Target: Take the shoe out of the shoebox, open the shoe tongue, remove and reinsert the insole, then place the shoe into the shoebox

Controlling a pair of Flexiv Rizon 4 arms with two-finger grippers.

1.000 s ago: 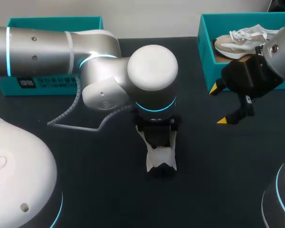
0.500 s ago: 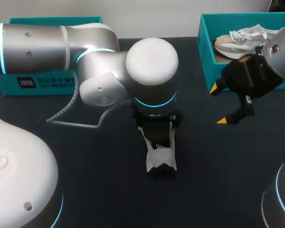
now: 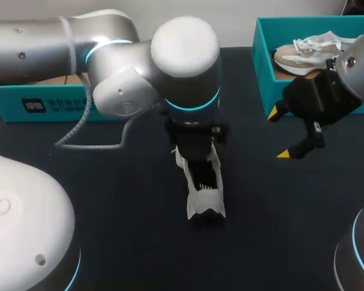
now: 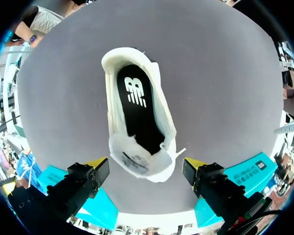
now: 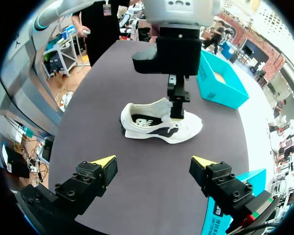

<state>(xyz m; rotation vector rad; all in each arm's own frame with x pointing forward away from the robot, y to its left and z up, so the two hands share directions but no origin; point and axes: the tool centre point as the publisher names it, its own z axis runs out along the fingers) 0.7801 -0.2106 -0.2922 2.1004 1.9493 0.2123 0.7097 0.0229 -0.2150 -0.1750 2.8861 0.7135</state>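
shoe (image 3: 204,193): partly hidden under left arm (image 3: 183,45) | left fingers (image 4: 97,164) apart

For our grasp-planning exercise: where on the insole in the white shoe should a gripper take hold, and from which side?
Probably the insole at its heel end, from above: the white shoe stands on its sole, its opening bares that end, the tongue covers the toe end.

No word or number can be read anywhere. A white logo mark stands on the black insole (image 4: 135,105) inside the white shoe (image 4: 111,105), and a small printed tag (image 4: 134,160) on its folded-back tongue (image 4: 122,147) has lines too fine to make out. At the left of the head view, the teal shoebox (image 3: 73,109) bears a dark label (image 3: 33,107) with white print, too small to read.
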